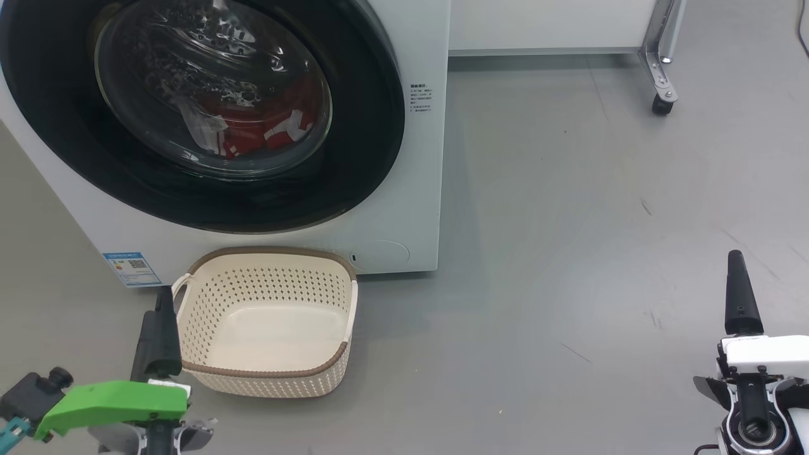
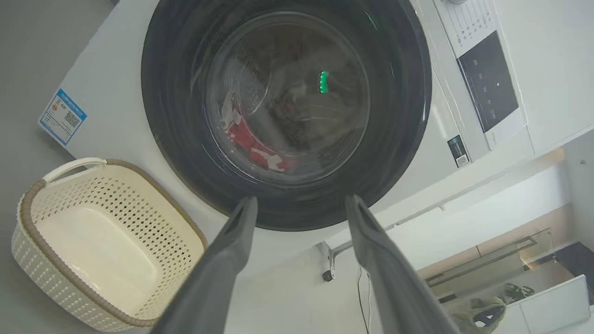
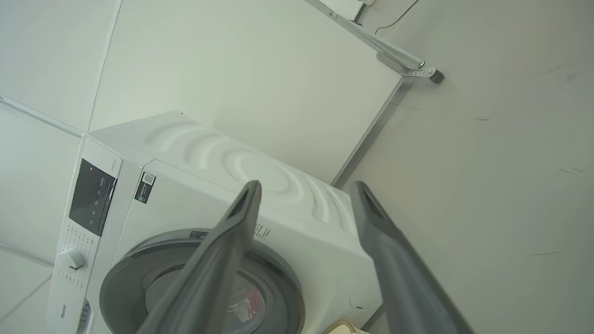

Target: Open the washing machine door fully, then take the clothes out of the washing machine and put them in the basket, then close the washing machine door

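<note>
1. washing machine door [image 1: 208, 107] is sitting shut above the basket [image 1: 272, 253], red clothes [image 1: 265, 129] lying behind its glass.
2. rigid and glossy, it is probably needing a hook at its rim edge.
3. left gripper [image 2: 299, 206] and right gripper [image 3: 306, 190] are hanging spread, empty.

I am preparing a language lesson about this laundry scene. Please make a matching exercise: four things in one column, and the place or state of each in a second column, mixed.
1. washing machine door
2. clothes
3. basket
4. left gripper

A. red, inside the washing machine
B. open, holding nothing
C. shut
D. empty, on the floor

Pairs: 1-C; 2-A; 3-D; 4-B
</note>
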